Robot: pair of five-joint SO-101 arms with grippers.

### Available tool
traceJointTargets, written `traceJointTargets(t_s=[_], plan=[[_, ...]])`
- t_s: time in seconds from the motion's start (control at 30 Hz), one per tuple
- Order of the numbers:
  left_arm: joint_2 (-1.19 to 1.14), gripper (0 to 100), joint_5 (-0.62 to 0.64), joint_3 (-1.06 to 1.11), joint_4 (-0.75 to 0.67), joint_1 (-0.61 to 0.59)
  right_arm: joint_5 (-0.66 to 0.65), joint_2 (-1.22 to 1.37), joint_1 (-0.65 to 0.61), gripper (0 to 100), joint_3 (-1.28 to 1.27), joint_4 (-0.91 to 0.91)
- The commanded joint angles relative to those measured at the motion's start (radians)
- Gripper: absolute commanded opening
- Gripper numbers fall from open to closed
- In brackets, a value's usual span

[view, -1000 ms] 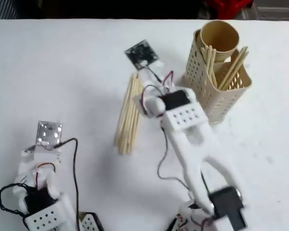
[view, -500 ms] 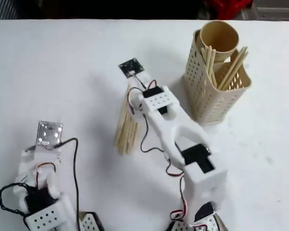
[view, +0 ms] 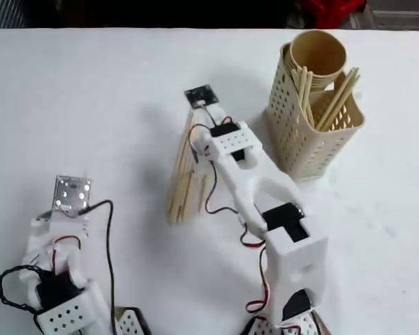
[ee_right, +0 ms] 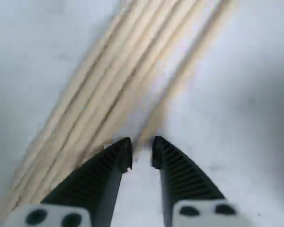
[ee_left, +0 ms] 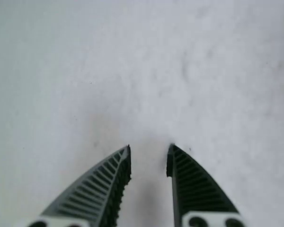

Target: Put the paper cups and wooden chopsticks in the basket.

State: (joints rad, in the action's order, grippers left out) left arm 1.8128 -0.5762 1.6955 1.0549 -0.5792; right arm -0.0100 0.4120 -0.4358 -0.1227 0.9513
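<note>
Left gripper (ee_left: 149, 151): lower left of the high view, jaws parted, empty, above the bare white table (view: 91, 105).
Right gripper (ee_right: 141, 144): centre, jaws narrowly parted at the end of one stick of the loose wooden chopsticks (view: 181, 188), a bundle lying flat.
Basket (view: 300, 150): upper right, upright, holding stacked paper cups (view: 314, 52) and stowed chopsticks (view: 335, 98).

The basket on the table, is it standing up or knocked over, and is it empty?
Upright and not empty: the basket holds stacked paper cups and several chopsticks poking out its open top.
</note>
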Motion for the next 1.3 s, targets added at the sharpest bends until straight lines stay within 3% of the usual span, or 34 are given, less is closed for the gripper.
traceJointTargets(t_s=[0.0,0.27,0.57,0.73,0.87,1.07,1.27], plan=[[0.007,14,-0.005,-0.003,0.003,-0.007,0.012,0.001,0.059,2.3,0.009,0.031],[0.007,14,-0.005,-0.003,0.003,-0.007,0.012,-0.15,0.054,1.7,0.0,0.136],[0.007,14,-0.005,-0.003,0.003,-0.007,-0.005,-0.797,0.062,1.7,-0.25,0.133],[0.007,14,-0.005,-0.003,0.003,-0.007,-0.14,-1.19,0.07,1.7,-0.285,0.133],[0.007,14,-0.005,-0.003,0.003,-0.007,-0.249,-1.422,0.143,1.7,-0.278,0.033],[0.007,14,-0.005,-0.003,0.003,-0.007,-0.292,-1.469,0.366,1.7,-0.281,-0.202],[0.007,14,-0.005,-0.003,0.003,-0.007,-0.287,-1.302,0.472,1.7,-0.282,-0.343]])
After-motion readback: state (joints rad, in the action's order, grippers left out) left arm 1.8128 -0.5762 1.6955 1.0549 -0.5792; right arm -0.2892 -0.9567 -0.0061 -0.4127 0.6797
